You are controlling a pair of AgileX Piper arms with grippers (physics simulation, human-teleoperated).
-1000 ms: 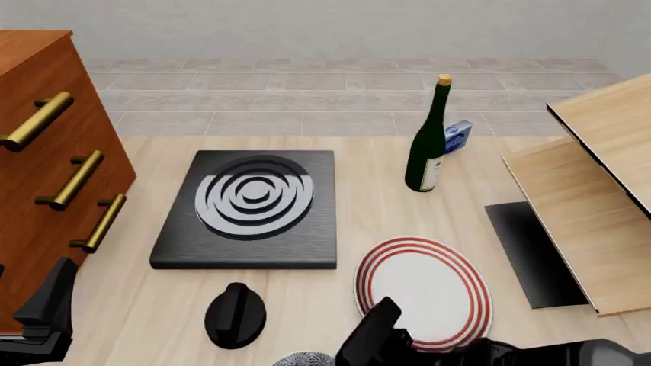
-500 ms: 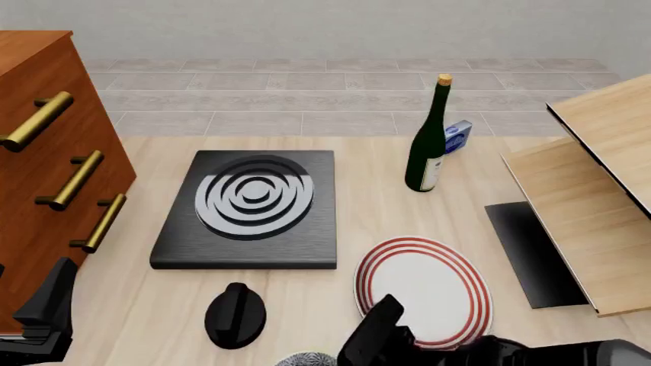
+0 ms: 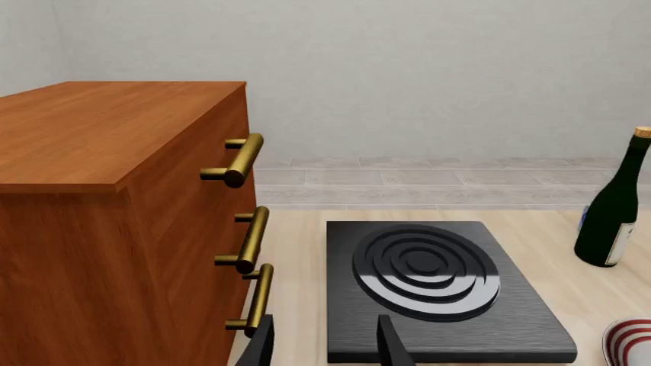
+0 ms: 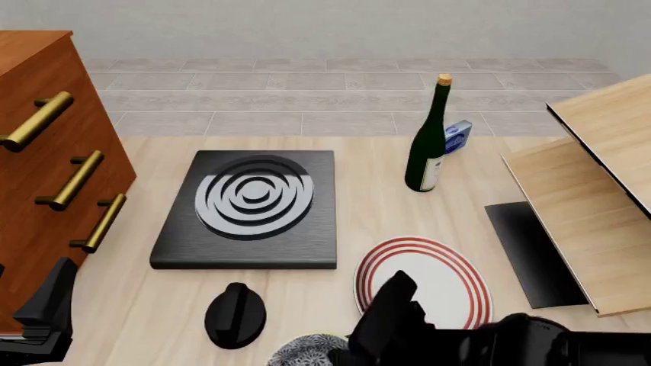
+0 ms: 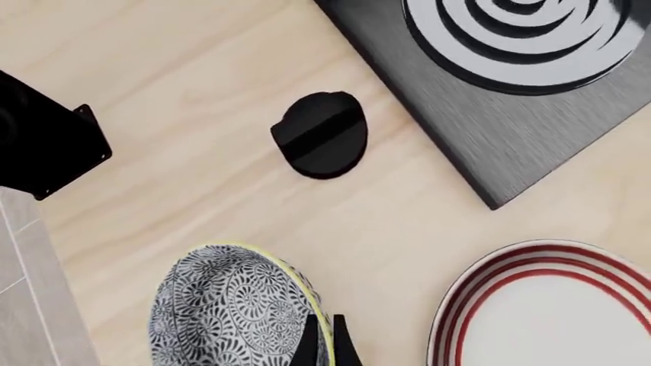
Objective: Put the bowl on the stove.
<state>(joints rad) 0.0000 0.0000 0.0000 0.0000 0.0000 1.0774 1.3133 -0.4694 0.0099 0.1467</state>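
Bowl point(image 4: 308, 351) now higher — rim sideways

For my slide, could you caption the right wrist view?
Right claw pinching the grey floral-speckled bowl's rim beside the red-ringed white plate.

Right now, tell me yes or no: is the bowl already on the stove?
No, the bowl sits at the table's near edge by the right gripper, apart from the stove.

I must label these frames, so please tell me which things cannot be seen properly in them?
- Grey-and-white speckled bowl: front view, cut by the bottom edge and partly behind the right arm.
- Right gripper: wrist view, fingers on the bowl's rim, mostly cut off.
- Small blue box: front view, partly behind the green bottle, print too small.
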